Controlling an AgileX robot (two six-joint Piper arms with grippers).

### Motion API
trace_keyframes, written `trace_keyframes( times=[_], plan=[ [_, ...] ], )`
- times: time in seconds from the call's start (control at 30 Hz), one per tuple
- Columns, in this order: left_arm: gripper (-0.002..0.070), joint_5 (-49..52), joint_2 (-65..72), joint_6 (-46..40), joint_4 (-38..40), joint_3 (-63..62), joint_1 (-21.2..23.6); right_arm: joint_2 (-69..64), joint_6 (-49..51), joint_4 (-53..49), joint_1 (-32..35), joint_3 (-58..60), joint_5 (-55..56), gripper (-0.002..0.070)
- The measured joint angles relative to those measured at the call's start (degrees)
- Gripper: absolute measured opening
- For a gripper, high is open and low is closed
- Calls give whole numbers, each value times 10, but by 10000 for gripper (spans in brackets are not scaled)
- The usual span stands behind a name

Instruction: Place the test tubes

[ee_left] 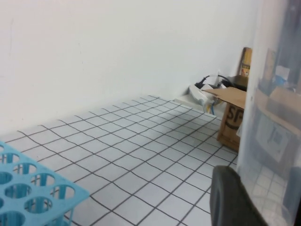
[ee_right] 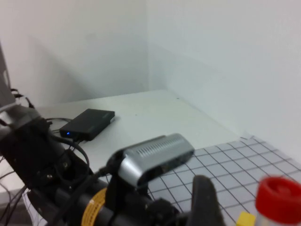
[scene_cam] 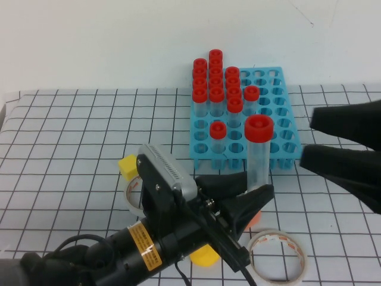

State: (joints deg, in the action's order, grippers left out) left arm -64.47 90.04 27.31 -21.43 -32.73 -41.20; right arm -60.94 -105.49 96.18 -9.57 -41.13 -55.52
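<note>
A clear test tube with a red cap (scene_cam: pixel 258 152) stands upright in my left gripper (scene_cam: pixel 257 195), which is shut on its lower part, just in front of the blue rack (scene_cam: pixel 284 101). Several red-capped tubes (scene_cam: pixel 215 83) fill the rack's left rows. In the left wrist view the held tube (ee_left: pixel 275 117) rises beside one of the fingers (ee_left: pixel 233 197). My right gripper (scene_cam: pixel 311 142) hovers open just right of the tube, its two dark fingers spread and touching nothing. The right wrist view shows the tube's red cap (ee_right: pixel 280 197) next to one of that gripper's fingers (ee_right: pixel 207 200).
Two tape rolls lie on the gridded mat, one at the front (scene_cam: pixel 280 253) and one partly under the left arm (scene_cam: pixel 134 192). Yellow blocks (scene_cam: pixel 128 165) (scene_cam: pixel 204 256) sit near the arm. A cardboard box (ee_left: pixel 231 117) stands beyond the table.
</note>
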Motion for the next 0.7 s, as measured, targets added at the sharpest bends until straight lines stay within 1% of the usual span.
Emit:
trace_keyframes(
  times=[0.2,0.4,0.7],
  plan=[
    [211,-3,2,4,-18,0,0,-45,-15,0,-50,-38,43,445],
    [211,-1,2,8,-25,0,0,-104,-20,4,-82,-59,52,449],
    [211,18,7,14,-32,0,0,-143,-21,19,-91,-70,56,449]
  ],
)
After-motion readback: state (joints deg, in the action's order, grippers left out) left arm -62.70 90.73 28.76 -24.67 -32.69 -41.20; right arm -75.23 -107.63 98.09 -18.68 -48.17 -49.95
